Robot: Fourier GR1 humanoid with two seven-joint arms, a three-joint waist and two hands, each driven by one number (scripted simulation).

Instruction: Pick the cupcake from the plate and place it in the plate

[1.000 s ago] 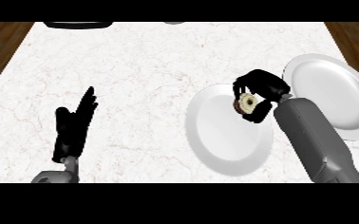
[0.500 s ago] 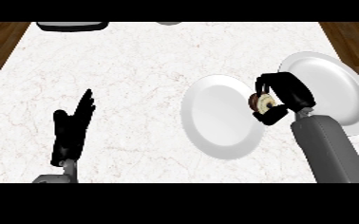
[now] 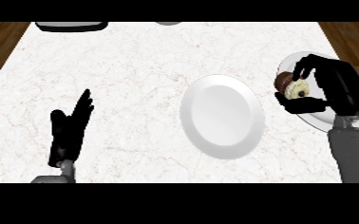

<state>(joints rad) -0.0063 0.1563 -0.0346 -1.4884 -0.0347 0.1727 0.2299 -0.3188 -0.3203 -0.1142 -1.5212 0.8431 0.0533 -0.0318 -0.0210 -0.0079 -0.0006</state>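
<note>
From my station the white marble counter (image 3: 140, 76) fills nearly the whole head view, with brown wood showing past its far left and far right corners; the biggest thing on it is a white plate (image 3: 221, 116) lying bare at centre, a little right of the middle; a second white plate (image 3: 314, 118) sits at the right edge, just beside the first but not touching it, and much of it is covered by the arm.

The right hand (image 3: 333, 88) comes in from the lower right on its grey forearm and sits over that second plate; its fingers and thumb are curled round the cupcake (image 3: 293, 86), fingers above and thumb below. The left hand (image 3: 69, 130) rests low at the left, fingers straight, close together and pointing up, holding nothing.

The cupcake lies in the right hand's grasp over the left rim of the right-edge plate, its brown side facing the centre plate and its pale top facing away; I cannot tell whether it touches the plate beneath; at the far edge I see a dark flat object (image 3: 71, 26) top left and a small grey shape (image 3: 167, 23) near the middle.
</note>
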